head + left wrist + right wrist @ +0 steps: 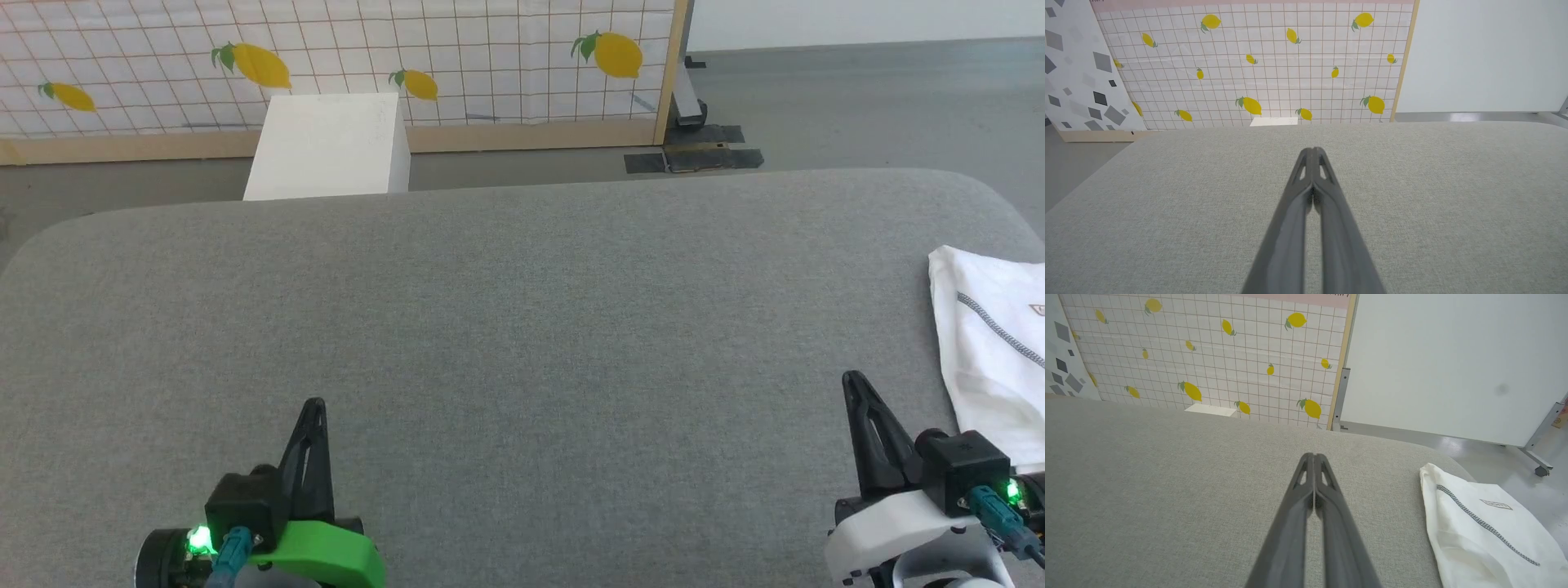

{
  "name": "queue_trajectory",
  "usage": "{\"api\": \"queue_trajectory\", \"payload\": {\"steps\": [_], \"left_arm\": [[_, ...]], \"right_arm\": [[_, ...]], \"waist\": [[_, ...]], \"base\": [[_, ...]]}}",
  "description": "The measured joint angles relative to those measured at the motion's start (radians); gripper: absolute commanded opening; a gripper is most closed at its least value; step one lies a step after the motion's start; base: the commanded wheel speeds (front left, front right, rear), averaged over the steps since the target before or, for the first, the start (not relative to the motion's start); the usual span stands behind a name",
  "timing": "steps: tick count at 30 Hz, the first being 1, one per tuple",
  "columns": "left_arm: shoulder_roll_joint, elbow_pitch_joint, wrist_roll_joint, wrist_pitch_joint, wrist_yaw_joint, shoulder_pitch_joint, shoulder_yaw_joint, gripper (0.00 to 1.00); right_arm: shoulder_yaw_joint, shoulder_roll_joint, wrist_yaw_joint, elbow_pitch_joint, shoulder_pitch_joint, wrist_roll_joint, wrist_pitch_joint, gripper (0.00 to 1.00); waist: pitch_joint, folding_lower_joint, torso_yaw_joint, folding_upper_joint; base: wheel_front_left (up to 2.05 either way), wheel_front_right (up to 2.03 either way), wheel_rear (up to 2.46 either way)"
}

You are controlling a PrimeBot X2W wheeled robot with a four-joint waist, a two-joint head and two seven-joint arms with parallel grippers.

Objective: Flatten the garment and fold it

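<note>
I have the garment (pixel 992 351) lying at the right edge of the bench (pixel 522 327). My left claw (pixel 314 406) and right claw (pixel 852 378) are both pinched closed, holding nothing, above its near side.

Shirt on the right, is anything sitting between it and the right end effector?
Nothing visible does. The shirt lies at the right edge of the grey surface, just right of the shut right end effector, with bare fabric between them.
</note>
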Motion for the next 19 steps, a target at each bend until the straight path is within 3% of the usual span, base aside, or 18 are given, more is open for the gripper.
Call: {"api": "queue_trajectory", "payload": {"steps": [19], "left_arm": [[-0.026,0.023,0.046,0.040,-0.043,-0.026,0.048,0.00]], "right_arm": [[0.021,0.000,0.000,0.018,-0.019,0.011,0.014,0.00]], "waist": [[-0.006,0.0000,0.002,0.0000]], "base": [[0.00,0.00,0.00]]}}
